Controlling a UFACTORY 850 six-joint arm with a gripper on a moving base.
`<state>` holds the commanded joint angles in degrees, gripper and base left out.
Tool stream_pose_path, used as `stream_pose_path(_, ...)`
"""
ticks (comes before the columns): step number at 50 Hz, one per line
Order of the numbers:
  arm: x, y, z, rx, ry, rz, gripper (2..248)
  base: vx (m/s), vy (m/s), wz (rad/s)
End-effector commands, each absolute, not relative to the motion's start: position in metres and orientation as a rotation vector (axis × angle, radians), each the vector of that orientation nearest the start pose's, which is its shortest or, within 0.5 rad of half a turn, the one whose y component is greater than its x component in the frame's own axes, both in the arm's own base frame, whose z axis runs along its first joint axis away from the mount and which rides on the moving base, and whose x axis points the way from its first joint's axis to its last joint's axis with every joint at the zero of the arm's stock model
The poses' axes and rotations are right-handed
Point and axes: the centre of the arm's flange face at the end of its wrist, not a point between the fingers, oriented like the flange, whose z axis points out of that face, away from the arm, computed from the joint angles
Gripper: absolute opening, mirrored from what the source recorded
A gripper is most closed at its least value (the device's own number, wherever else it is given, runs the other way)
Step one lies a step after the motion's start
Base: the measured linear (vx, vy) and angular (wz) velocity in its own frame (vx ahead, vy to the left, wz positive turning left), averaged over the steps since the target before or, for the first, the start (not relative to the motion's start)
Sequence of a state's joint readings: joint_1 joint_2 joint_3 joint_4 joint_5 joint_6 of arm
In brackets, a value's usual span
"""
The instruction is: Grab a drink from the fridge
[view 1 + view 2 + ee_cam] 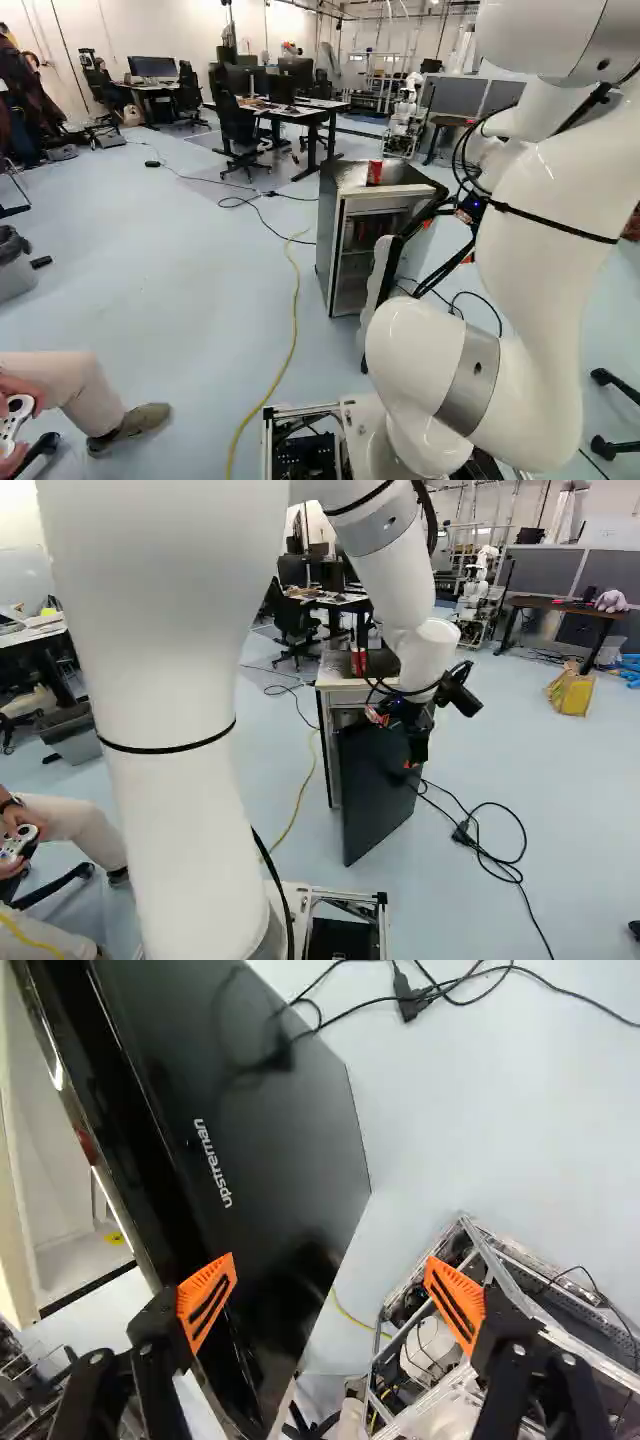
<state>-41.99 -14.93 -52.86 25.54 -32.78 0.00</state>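
Two orange pads [207, 1300], ribbed, slotted and wedge-shaped, stand wide apart on the black gripper [412, 742], with nothing clamped between them. One pad overlaps the long edge of the fridge door [280, 1140] in the wrist view; whether it touches, I cannot tell. The other stands out past the door, in front of the base's metal frame [500, 1260], all straight bars and perforated strips.

Smooth and dark, the door has a glossy rim and stands swung open from the boxy fridge [335, 240]. Upright on the fridge's top is a red can [374, 172], a small cylinder; inside, reddish items [360, 232] sit on the upper level, too small to tell whether they are drinks. Behind the gripper, the white arm [535, 280] runs back in rounded, shell-smooth sections with grey metal bands. A yellow cable [295, 310] winds over the pale, smooth floor [180, 260].

Only the left base view looks well into the fridge and shows the pale, wavy racks [380, 265] on the door's inner side. The right base view gives the door's flat outer face instead, plus a slouched yellow bag [572, 692] beyond. Lettering on the door is plain in the wrist view alone, as is a small yellow spot [115, 1238] within the fridge.
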Motion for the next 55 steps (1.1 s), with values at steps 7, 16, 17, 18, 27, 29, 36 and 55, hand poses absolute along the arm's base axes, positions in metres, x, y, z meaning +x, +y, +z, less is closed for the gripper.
stream_pose_path(7, 0.386, -0.301, 0.410, -2.511, 1.492, -0.249, 247, 0.000, 0.000, 0.000)
stream_pose_path(16, 0.394, -0.285, 0.410, -2.535, 1.445, -0.240, 247, 0.000, 0.000, 0.000)
stream_pose_path(17, 0.395, -0.284, 0.410, -2.538, 1.439, -0.239, 247, 0.000, 0.000, 0.000)
stream_pose_path(18, 0.396, -0.282, 0.410, -2.541, 1.434, -0.239, 247, 0.000, 0.000, 0.000)
stream_pose_path(27, 0.406, -0.266, 0.410, -2.565, 1.384, -0.231, 247, 0.000, 0.000, 0.000)
stream_pose_path(29, 0.408, -0.262, 0.410, -2.571, 1.373, -0.230, 247, 0.000, 0.000, 0.000)
stream_pose_path(36, 0.416, -0.250, 0.410, -2.589, 1.333, -0.225, 247, 0.000, 0.000, 0.000)
stream_pose_path(55, 0.446, -0.218, 0.410, -2.640, 1.217, -0.220, 247, 0.000, 0.000, 0.000)
